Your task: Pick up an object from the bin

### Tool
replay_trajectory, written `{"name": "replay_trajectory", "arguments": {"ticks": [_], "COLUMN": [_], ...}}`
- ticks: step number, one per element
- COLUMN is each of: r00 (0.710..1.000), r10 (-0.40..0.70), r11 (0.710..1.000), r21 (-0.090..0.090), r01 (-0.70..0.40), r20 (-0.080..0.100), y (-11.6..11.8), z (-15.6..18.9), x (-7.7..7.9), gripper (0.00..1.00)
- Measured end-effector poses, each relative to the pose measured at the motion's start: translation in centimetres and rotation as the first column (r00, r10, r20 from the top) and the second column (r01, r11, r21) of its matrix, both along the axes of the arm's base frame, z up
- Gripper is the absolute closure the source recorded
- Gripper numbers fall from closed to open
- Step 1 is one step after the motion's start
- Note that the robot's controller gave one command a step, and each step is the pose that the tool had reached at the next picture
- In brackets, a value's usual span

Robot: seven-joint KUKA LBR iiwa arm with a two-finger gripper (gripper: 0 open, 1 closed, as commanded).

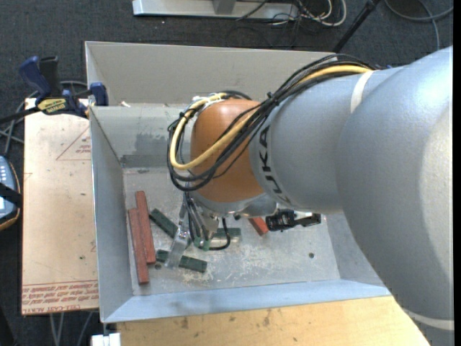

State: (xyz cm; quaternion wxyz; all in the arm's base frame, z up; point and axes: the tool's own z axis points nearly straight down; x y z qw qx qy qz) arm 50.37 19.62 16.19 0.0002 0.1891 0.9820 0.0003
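Small dark green bars [163,223], flat, scattered at differing angles, front-left floor of the bin [108,207]

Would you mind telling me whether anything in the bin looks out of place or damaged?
Nothing stands out: long reddish-brown bars lie together at the left, and small dark green blocks lie loose around the tool.
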Motion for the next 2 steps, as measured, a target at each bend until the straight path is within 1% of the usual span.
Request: {"name": "replay_trajectory", "arguments": {"ticks": [1,2], "r00": [0.997,0.989], "r10": [-0.078,-0.148], "r11": [0.997,0.989], "r21": [0.005,0.000], "r01": [0.078,0.148], "r20": [0.006,0.000], "y": [-0.8,-1.1], "z": [-2.1,-6.2], "x": [0.7,1.6], "gripper": [0.00,0.00]}}
